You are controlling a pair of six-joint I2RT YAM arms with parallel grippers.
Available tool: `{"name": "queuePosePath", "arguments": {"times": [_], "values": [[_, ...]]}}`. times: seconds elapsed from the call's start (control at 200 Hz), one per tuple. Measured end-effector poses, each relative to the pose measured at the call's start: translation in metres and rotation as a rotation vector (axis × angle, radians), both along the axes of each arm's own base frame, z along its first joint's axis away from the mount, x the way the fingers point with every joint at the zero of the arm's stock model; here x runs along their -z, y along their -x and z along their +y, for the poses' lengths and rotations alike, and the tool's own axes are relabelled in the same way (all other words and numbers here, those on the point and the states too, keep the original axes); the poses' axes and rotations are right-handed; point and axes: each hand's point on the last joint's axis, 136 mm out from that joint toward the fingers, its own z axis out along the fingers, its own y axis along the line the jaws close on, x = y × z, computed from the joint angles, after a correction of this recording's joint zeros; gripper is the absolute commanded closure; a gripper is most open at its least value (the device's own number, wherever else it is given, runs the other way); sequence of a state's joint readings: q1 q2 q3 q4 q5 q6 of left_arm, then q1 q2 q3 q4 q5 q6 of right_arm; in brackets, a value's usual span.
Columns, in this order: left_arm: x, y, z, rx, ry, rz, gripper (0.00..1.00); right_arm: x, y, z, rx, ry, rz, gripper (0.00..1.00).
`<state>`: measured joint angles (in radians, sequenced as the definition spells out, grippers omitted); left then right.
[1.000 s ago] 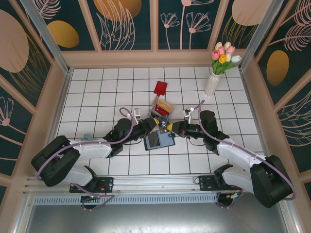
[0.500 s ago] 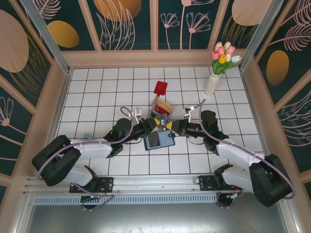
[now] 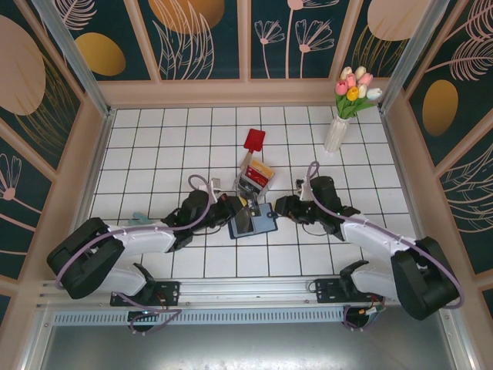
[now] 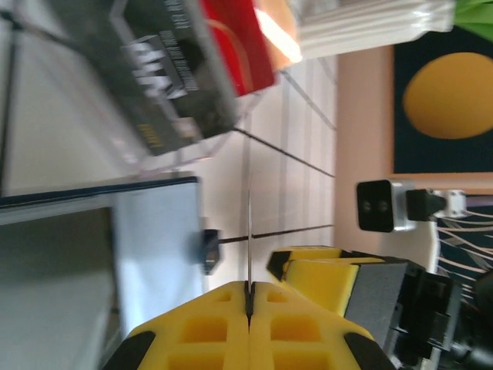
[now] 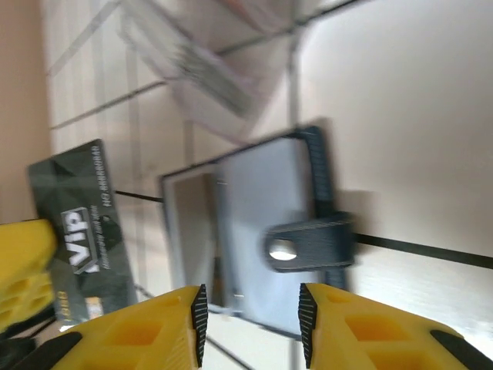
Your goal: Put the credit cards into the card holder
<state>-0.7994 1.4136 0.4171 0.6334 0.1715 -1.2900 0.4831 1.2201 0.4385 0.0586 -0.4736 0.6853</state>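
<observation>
The left gripper (image 4: 249, 291) is pinched shut on a thin dark grey plastic card (image 5: 77, 231) held up in the air over the back edge of the flat, open navy wallet (image 3: 250, 223), while the right gripper (image 5: 250, 308) hangs partly open and empty above the wallet's snap tab (image 5: 308, 240).

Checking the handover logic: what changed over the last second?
The dark VIP card changed hands: the left end effector closed on it, while the right end effector opened and backed off to the right. The card holder, clear box, red paddle and vase stayed put.
</observation>
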Motion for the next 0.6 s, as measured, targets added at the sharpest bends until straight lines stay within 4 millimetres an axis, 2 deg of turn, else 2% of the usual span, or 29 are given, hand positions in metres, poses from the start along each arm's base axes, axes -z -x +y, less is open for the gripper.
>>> {"name": "queuePosePath", "arguments": {"times": [0.09,0.18,0.38,0.601], "values": [[0.018,0.003,0.0,-0.002,-0.078,0.03,1.0,0.015,0.0,-0.007,0.01,0.059,0.018,0.59],[0.028,0.003,-0.004,-0.002,-0.132,0.036,1.0,0.021,-0.001,-0.01,0.016,0.088,0.019,0.59],[0.041,0.0,-0.004,-0.013,-0.208,0.035,1.0,0.036,0.001,-0.013,0.005,0.126,0.044,0.59],[0.049,0.002,0.005,-0.021,-0.272,0.036,1.0,0.04,-0.001,-0.01,-0.01,0.122,0.043,0.6]]}}
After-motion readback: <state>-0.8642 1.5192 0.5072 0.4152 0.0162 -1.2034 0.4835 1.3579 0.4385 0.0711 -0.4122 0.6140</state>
